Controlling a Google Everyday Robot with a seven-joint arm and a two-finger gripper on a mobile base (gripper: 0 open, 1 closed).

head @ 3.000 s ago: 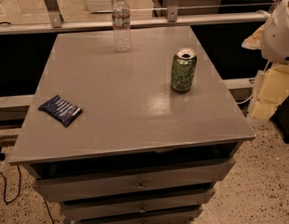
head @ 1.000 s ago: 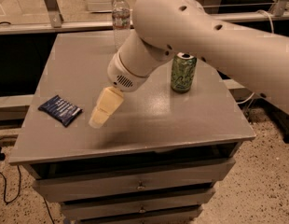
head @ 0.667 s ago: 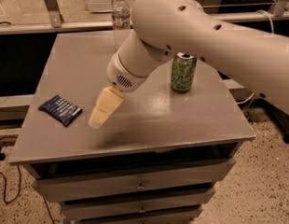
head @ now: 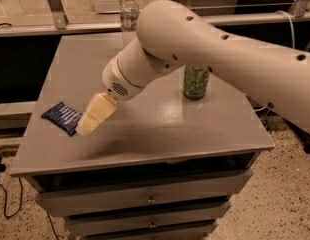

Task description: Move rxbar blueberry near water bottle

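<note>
Plainly the step in hand is the approach for the pick: the rxbar blueberry lies flat on the table and looks not yet lifted. The gripper hangs at the end of the big pale arm, just beside the bar's near right end and overlapping it from this view. It is not touching the wrapper, though whether the claw is released or clenched, I cannot tell; I take nothing to be grasped yet. With the tabletop read as a dial whose 12 is the far edge, the bar sits at about 9 o'clock close to the left edge. The water bottle stands upright at about 12 o'clock on the far edge, and a green soda can stands between 2 and 3 o'clock, partly behind the arm. The bar's long axis runs from roughly 10 o'clock to 4 o'clock, its 4 o'clock end toward the gripper. My judgement is that the next move calls for settling the gripper over the bar's middle, turned across the short width, and pressing low, since so thin a wrapper gives little to pinch. After that comes a carry toward 12 o'clock, to set it down near the bottle without knocking it.
</note>
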